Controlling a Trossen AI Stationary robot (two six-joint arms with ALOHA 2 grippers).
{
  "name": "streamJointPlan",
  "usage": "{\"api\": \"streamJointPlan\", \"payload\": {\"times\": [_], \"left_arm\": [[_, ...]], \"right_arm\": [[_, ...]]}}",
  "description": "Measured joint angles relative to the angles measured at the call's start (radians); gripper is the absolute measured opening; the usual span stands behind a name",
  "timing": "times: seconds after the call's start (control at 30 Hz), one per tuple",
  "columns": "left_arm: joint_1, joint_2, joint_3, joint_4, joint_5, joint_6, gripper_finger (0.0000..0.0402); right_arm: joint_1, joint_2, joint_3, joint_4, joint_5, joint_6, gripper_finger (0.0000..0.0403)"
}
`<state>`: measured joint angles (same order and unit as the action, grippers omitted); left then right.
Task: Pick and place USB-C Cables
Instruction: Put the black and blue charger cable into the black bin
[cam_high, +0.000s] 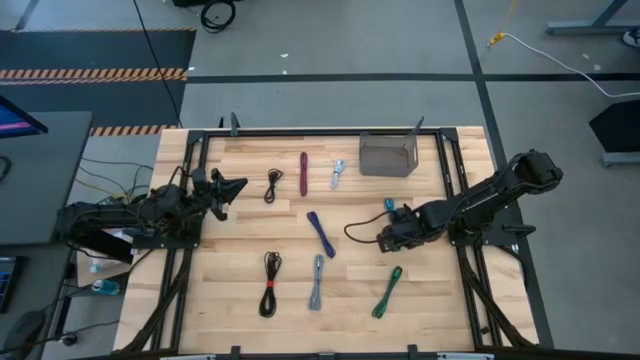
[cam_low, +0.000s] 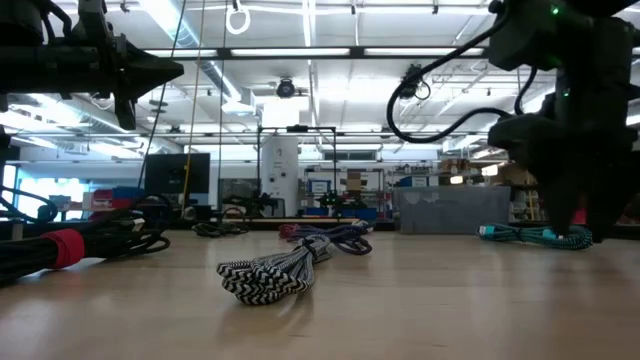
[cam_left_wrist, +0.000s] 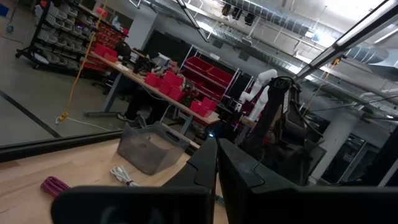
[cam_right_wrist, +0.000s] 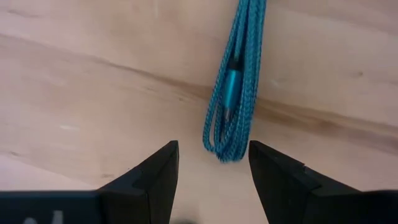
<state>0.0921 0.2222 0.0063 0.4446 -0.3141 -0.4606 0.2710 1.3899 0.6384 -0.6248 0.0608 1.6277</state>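
Teal cable (cam_right_wrist: 233, 93) lies on the table (cam_right_wrist: 74, 81) just ahead of the right gripper (cam_right_wrist: 213, 163), whose fingers are spread; push forward so both straddle the bundle, then close. Open wood surrounds it. Left gripper (cam_high: 232, 188), seemingly pressed together, waits by the left edge.

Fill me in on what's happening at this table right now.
The right tool is low over the wooden table, open, with the end of the teal cable just ahead of its gap; nothing is gripped yet. The left tool waits shut at the table's left side. The other cables lie loose on the wood, among them the purple cable and green cable. The grey bin looks empty.
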Motion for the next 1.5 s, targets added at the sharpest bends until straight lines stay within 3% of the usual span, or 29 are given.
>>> {"api": "streamJointPlan", "payload": {"times": [0.47, 0.6, 0.8, 1.0, 1.1, 1.5], "left_arm": [[0.000, 0.000, 0.000, 0.000, 0.000, 0.000, 0.0021], [0.000, 0.000, 0.000, 0.000, 0.000, 0.001, 0.0021], [0.000, 0.000, 0.000, 0.000, 0.000, 0.001, 0.0021], [0.000, 0.000, 0.000, 0.000, 0.000, 0.002, 0.0021], [0.000, 0.000, 0.000, 0.000, 0.000, 0.002, 0.0021], [0.000, 0.000, 0.000, -0.056, 0.022, 0.001, 0.0011]], "right_arm": [[-0.051, 0.000, -0.001, -0.006, 0.028, -0.088, 0.0183], [-0.052, 0.000, -0.018, -0.003, 0.024, -0.094, 0.0134], [-0.040, -0.004, -0.048, 0.011, 0.021, -0.090, 0.0021], [-0.035, -0.002, -0.043, 0.008, 0.027, -0.129, 0.0018], [-0.035, 0.002, -0.012, 0.008, 0.009, -0.224, 0.0018], [-0.099, -0.003, 0.308, -0.025, -0.030, -0.641, 0.0018]]}}
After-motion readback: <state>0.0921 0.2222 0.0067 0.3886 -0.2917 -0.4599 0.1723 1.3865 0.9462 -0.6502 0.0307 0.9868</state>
